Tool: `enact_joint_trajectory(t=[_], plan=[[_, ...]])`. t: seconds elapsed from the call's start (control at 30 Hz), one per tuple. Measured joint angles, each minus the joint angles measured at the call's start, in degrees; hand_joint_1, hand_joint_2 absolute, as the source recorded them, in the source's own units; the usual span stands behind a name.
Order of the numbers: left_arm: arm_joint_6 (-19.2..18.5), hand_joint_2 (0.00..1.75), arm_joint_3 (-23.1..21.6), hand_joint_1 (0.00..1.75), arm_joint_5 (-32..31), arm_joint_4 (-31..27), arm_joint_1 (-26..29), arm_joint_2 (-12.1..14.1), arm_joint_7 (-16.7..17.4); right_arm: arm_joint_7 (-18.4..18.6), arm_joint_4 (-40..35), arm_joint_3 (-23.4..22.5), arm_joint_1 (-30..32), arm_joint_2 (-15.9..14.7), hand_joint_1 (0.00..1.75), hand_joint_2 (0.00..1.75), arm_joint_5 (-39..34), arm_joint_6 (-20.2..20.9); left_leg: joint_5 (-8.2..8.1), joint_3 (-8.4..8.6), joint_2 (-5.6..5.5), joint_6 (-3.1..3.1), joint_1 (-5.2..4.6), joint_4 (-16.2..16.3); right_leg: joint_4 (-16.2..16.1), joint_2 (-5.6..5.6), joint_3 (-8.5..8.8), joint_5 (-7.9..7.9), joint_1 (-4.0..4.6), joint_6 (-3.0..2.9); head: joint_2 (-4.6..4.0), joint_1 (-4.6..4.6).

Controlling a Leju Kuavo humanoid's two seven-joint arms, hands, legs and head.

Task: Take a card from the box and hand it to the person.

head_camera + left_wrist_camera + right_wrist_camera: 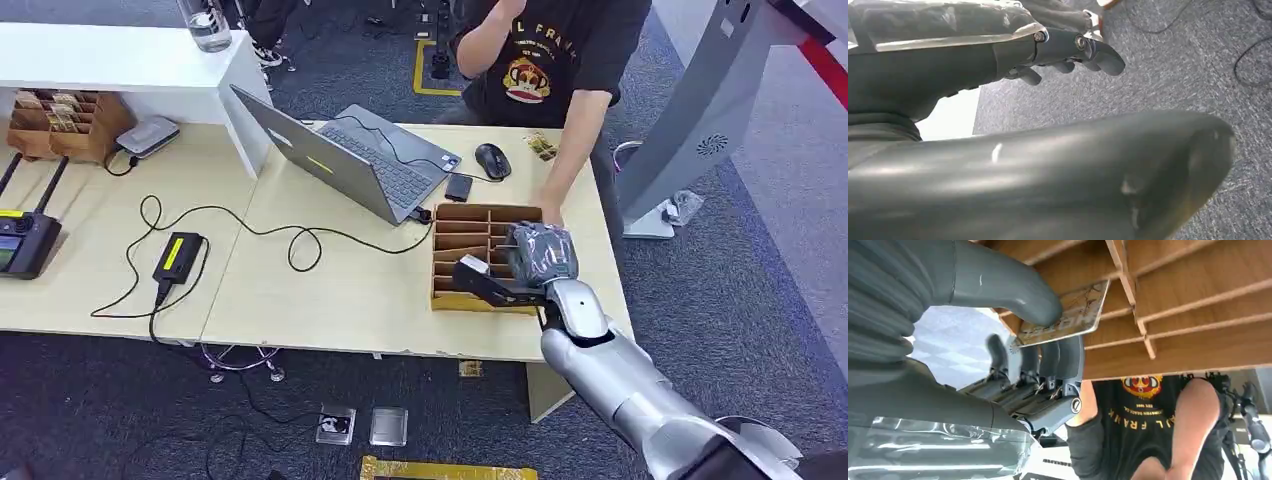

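Note:
The wooden card box (458,246) with its slotted dividers stands at the front right of the table. My right hand (540,255) hovers over its right half. In the right wrist view my thumb and fingers (1048,360) pinch a gold patterned card (1068,315) just at the box (1198,305) slots. A person (560,60) in a black T-shirt stands behind the table, one hand (548,212) resting at the box's far edge. My left hand (1068,47) hangs over the grey carpet, holding nothing, its fingers loosely bent.
An open laptop (350,160), a mouse (492,160) and a small black device (458,187) lie behind the box. A power adapter (178,255) with looping cables lies mid-table. A second wooden box (60,125) and a controller (25,240) are far left. A grey stand (700,110) rises at right.

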Motion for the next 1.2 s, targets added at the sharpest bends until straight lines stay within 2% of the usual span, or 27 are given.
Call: enact_joint_trajectory(t=[0.5, 0.77, 0.93, 1.2], plan=[[-0.4, 0.0, 0.0, 0.0, 0.0, 0.0, 0.0, 0.0, -0.2, -0.6, 0.6, 0.0, 0.0, 0.2, 1.75, 1.75, -0.1, -0.2, 0.0, 0.02, 0.0, 0.0, 0.0, 0.0, 0.0, 0.0, 0.01, 0.0, 0.0, 0.0, 0.0, 0.0], [-0.3, 0.0, 0.0, 0.0, 0.3, 0.0, 0.0, 0.0, -0.2, -1.8, 0.4, -0.2, 0.0, 0.3, 1.75, 1.75, -1.8, -3.2, 0.0, 0.01, 0.0, 0.0, 0.0, 0.0, 0.0, 0.0, 0.01, 0.0, 0.0, 0.0, 0.0, -0.02], [-0.3, 0.0, 0.0, 0.0, 0.6, 0.0, 0.1, 0.1, -0.3, -1.6, -2.7, -1.2, 0.3, 0.0, 1.75, 1.75, -2.8, -4.9, 0.0, 0.02, 0.01, 0.0, 0.0, 0.0, 0.0, 0.01, 0.0, 0.0, 0.0, 0.0, 0.0, -0.02], [-0.3, 0.0, 0.0, 0.0, 0.6, 0.0, 0.3, 0.3, -0.8, 0.1, -15.2, -3.4, 2.8, -2.0, 1.62, 1.75, -3.7, -4.4, 0.0, 0.03, 0.01, 0.0, 0.0, 0.0, 0.0, 0.01, 0.0, 0.0, 0.0, 0.0, 0.0, 0.0]])
